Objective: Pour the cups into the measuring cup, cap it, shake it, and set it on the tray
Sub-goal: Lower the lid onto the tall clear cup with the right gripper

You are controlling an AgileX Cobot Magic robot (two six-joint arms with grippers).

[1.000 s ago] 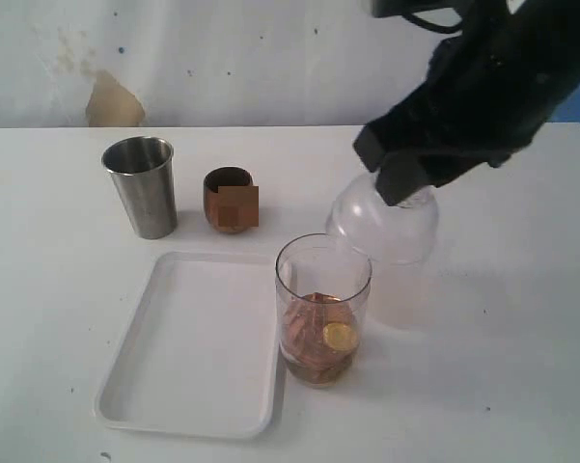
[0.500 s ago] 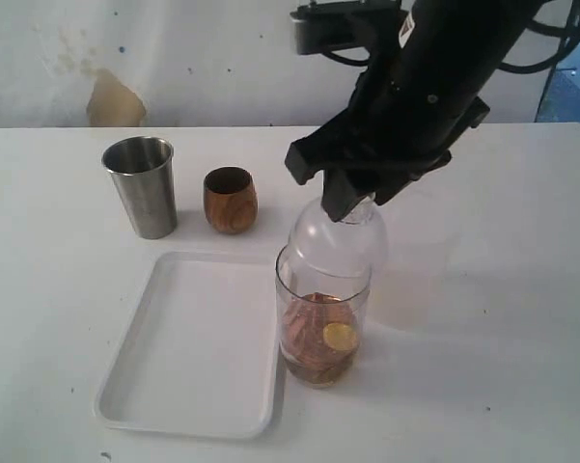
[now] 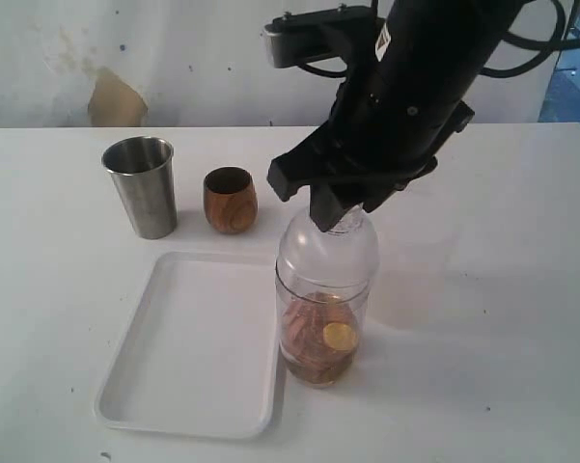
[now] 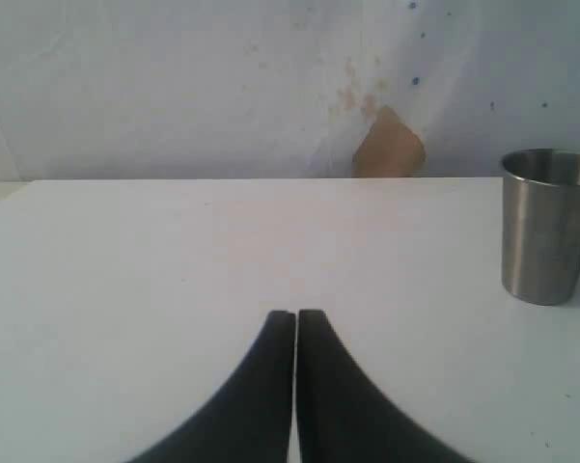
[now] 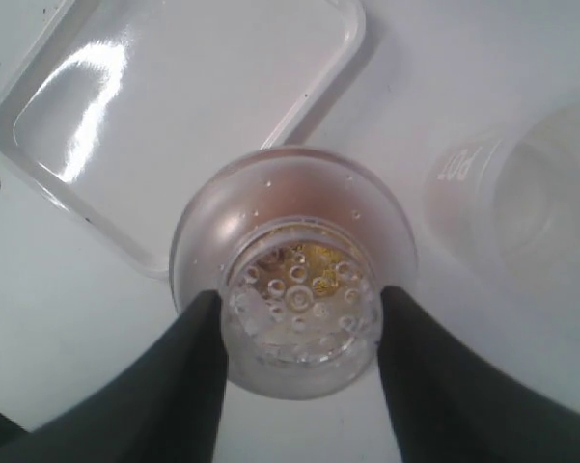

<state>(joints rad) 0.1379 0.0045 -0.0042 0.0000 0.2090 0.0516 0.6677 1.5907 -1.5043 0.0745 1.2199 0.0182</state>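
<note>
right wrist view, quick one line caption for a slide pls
Right hand grips the clear dome lid by its knob, over the measuring cup, white tray alongside.

White table (image 3: 521, 318), tray (image 3: 198, 338), measuring cup (image 3: 320, 328), tumbler (image 3: 143, 188), wooden cup (image 3: 231, 201)

Right gripper (image 3: 343, 214) pinches knob of dome lid (image 3: 326, 253) atop measuring cup (image 3: 320, 333); tray (image 3: 188, 347) just beside; steel tumbler (image 3: 143, 188), wooden cup (image 3: 231, 200) behind tray.

Upright measuring cup (image 3: 324, 323) beside tray (image 3: 188, 342)
</note>
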